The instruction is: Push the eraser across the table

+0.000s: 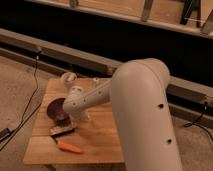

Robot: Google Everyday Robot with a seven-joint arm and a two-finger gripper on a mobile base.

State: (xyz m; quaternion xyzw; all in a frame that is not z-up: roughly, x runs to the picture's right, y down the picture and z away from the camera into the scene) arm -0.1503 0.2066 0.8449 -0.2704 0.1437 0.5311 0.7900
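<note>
One white arm point(142, 105) reaches in from the right of the camera view and bends down over the table point(102, 142). Its gripper point(79, 116) sits low over the left-middle part of the wooden top. Whether the gripper is clenched or released cannot be told, as the wrist hides it.

The eraser point(62, 130) lies flat on the planks just in front of the gripper, toward the near edge and slightly to the left in the view. It is close to the gripper, but whether they touch cannot be told.

The dark purple bowl point(56, 109) stands just beside the gripper on the left, and the end of the arm partly covers it. The orange carrot point(69, 147) lies farther from the gripper than the eraser, near the front edge and touching the eraser. Behind the gripper, toward the far left corner, sits a pale rounded object point(67, 78). A smaller pale item point(95, 80) stands by the far edge.
</note>
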